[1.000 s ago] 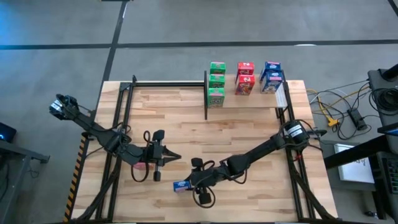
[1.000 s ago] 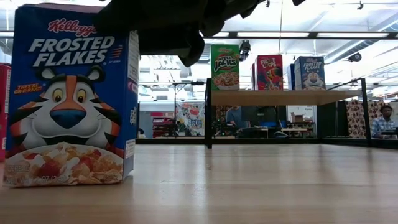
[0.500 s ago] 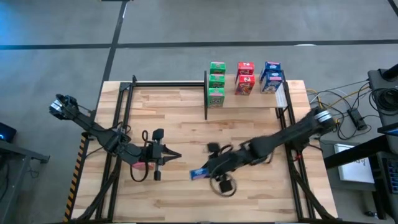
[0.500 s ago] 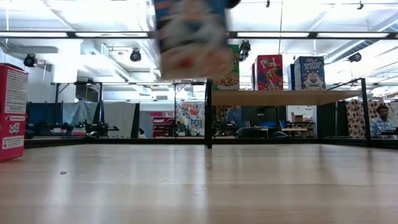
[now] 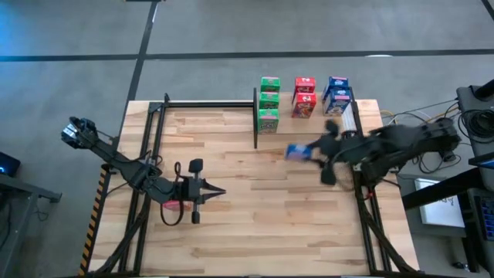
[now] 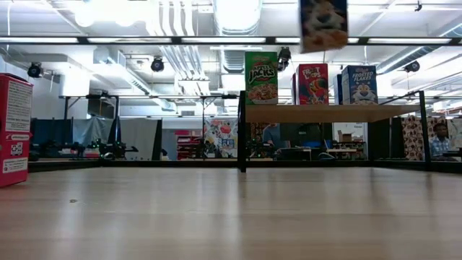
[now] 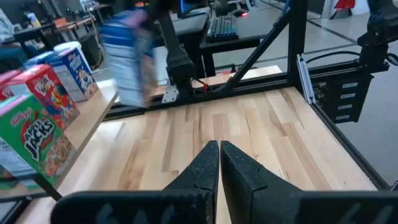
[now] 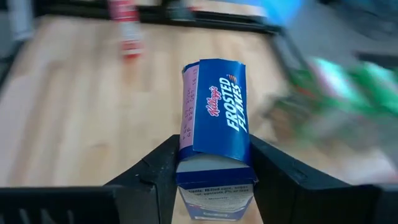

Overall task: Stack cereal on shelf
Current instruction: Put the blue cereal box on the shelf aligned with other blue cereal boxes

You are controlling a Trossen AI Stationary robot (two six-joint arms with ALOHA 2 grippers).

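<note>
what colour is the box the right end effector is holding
Blue, a Frosted Flakes box, clearest in the right wrist view.

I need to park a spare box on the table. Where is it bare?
The planks between the left gripper and the shelf lie bare, as does the near edge. Crowded: the shelf's back row, and beside it, where the right gripper carries the blue box.

1. The table (image 5: 247, 232) is formed of pale wood planks, smooth with a slight sheen.
2. The Frosted Flakes box (image 8: 214, 118) is printed cardboard, faintly glossy.
3. The shelf (image 6: 328, 113) is light wood, carried on matt black metal posts.
</note>
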